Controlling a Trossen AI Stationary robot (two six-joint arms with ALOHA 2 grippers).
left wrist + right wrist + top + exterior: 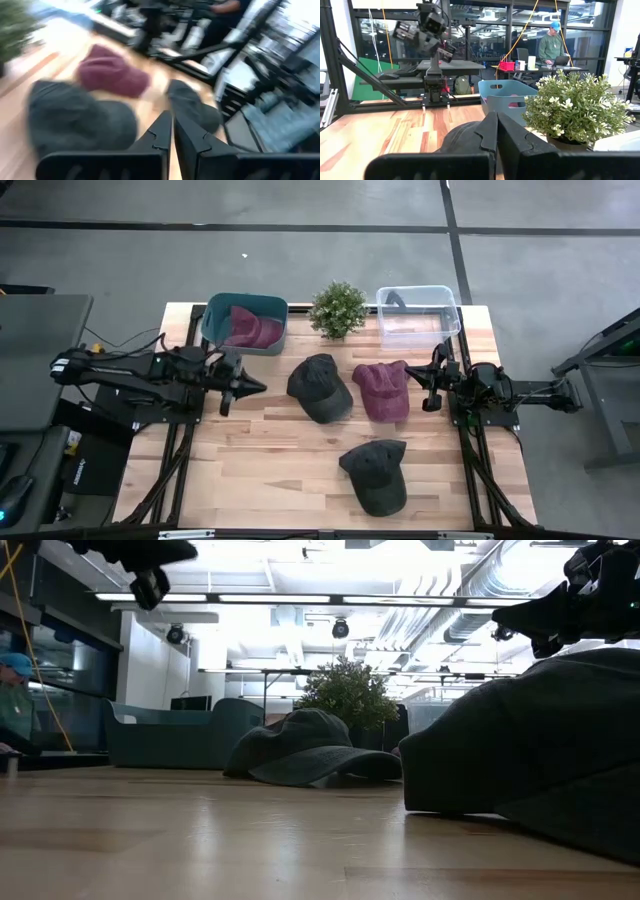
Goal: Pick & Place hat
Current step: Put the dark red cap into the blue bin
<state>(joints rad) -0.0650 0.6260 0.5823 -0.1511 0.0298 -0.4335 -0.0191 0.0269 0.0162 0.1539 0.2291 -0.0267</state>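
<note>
Three hats lie on the wooden table: a dark one (320, 387) in the middle, a maroon one (382, 390) to its right, and another dark one (375, 473) near the front edge. A further maroon hat (255, 328) lies inside the teal bin (215, 330) at the far left. My left gripper (257, 387) hangs shut above the table, left of the middle dark hat (75, 120), and points toward it with nothing held. My right gripper (425, 380) stays shut and empty at the right, beside the maroon hat.
A small potted plant (338, 308) stands at the far edge between the teal bin and a clear plastic bin (418, 315). Bare wood (260, 460) lies at the front left. A person (551, 42) works at a desk beyond the table.
</note>
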